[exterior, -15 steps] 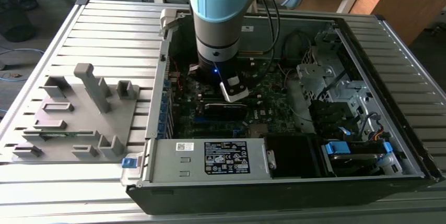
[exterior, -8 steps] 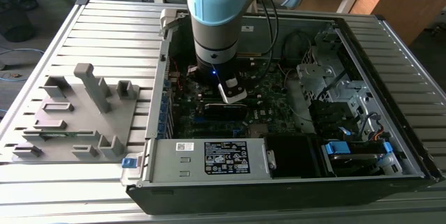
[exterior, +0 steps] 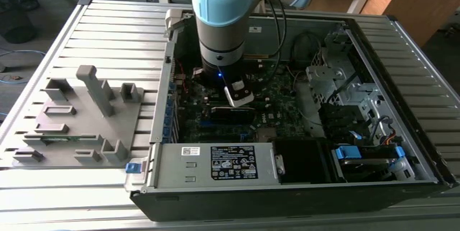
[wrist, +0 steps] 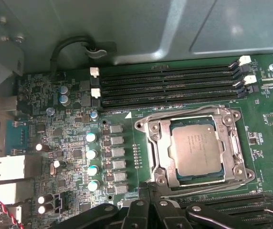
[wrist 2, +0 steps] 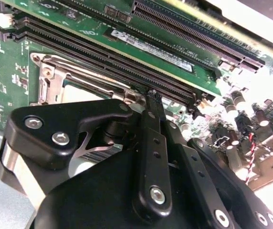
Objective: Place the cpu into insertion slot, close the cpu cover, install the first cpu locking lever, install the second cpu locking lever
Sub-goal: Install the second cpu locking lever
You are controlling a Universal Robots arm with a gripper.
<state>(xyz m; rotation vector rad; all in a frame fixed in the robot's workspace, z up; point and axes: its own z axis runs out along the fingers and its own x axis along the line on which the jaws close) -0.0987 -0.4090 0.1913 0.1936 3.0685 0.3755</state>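
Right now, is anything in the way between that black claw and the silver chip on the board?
Nothing visible stands between them. In the first wrist view the cpu already lies in the insertion slot, framed by the cpu cover, and the tool sits at the socket's edge.

pincer (wrist: 151, 191) arms cut off below
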